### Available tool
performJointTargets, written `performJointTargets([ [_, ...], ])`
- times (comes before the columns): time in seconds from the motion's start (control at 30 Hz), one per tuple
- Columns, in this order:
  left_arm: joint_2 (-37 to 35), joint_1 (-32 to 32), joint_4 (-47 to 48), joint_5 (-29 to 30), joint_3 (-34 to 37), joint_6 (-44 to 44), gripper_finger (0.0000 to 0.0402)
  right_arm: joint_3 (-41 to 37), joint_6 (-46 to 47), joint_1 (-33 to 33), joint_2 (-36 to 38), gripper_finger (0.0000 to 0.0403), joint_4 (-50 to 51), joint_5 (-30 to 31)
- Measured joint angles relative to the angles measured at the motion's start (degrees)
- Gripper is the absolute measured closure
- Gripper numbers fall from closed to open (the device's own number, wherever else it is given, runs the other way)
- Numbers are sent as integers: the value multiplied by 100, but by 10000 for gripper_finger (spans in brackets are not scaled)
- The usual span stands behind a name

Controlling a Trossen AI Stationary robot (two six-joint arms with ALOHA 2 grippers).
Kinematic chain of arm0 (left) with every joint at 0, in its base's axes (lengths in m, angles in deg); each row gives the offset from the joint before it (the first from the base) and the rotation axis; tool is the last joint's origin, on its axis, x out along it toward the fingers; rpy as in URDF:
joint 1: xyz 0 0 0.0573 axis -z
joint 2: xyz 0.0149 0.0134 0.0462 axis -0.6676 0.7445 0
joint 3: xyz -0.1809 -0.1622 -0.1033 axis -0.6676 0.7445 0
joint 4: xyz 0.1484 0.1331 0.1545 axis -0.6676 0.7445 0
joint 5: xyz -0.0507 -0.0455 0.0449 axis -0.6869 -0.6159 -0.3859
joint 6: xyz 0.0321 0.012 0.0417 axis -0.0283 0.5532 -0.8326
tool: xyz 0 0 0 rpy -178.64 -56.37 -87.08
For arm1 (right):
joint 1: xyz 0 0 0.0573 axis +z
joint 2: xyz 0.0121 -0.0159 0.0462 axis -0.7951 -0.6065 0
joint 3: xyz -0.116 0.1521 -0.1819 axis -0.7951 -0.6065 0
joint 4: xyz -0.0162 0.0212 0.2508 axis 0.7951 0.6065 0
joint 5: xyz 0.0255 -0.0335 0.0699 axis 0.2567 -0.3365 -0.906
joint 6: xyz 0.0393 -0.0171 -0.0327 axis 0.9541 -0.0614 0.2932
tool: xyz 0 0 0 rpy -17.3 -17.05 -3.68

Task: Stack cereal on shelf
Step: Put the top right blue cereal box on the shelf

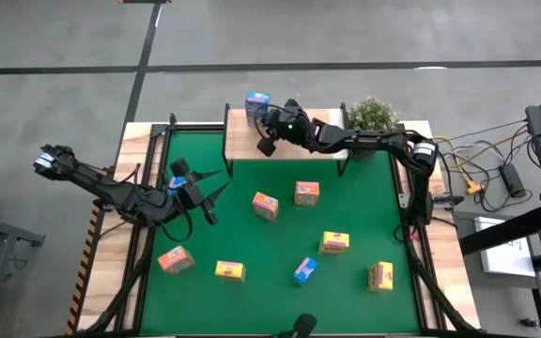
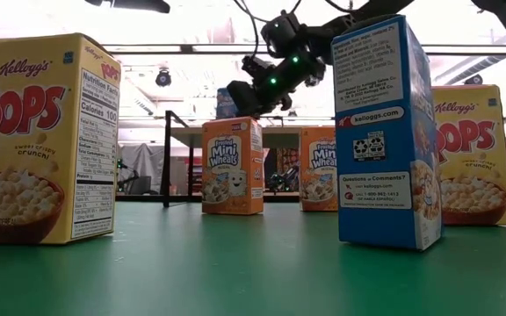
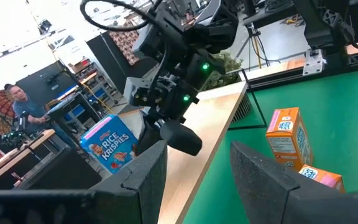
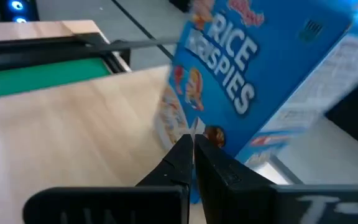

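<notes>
The right gripper (image 1: 269,143) hangs over the low light-wood shelf board on black metal legs (image 1: 242,141) at the far edge of the green table mat (image 1: 280,272). In the right wrist view its two dark fingers (image 4: 179,158) are pressed together with nothing between them. Just beyond them stands a small blue Rice Krispies cardboard box (image 4: 253,81), upright on the shelf near its left end and free of the gripper. The overhead view shows the same box (image 1: 257,101) at the shelf's back corner.

Step in hand, as judged: one box is placed on the shelf and released; the right arm is between placements.

The left gripper (image 1: 212,194) sits over the left part of the mat with its fingers spread apart, holding nothing.

Eight boxes are visible on the mat:
- two orange-red boxes (image 1: 265,206) (image 1: 306,193) near the middle;
- one orange-red box (image 1: 176,260) at the near left;
- three yellow boxes (image 1: 230,271) (image 1: 334,242) (image 1: 380,276) along the near side;
- one blue box (image 1: 304,270) between the yellow ones;
- one blue box partly hidden under the left gripper.

Next move, as judged: the right arm should lift clear without tipping the shelved box, then open over a mat box. The orange-red pair lies nearest to the shelf. A green potted plant (image 1: 372,114) stands at the shelf's right end and must be avoided.
</notes>
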Motion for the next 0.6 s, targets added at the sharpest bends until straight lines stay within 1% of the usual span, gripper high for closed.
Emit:
performJointTargets([
  [0.27, 0, 0, -2, 0, 0, -9, 242, 0, 32, -73, 2, 394, 213, -9],
  [0.47, 0, 2, -3, 0, 0, -7, 242, 0, 68, 37, 158, 394, 1030, 4],
  [0.53, 0, 2, -4, -2, 0, 0, 242, 0, 113, 19, 206, 394, 1274, 168],
  [0.6, 0, 0, -4, 0, 0, 2, 242, 0, 113, -48, 225, 394, 1319, 478],
])
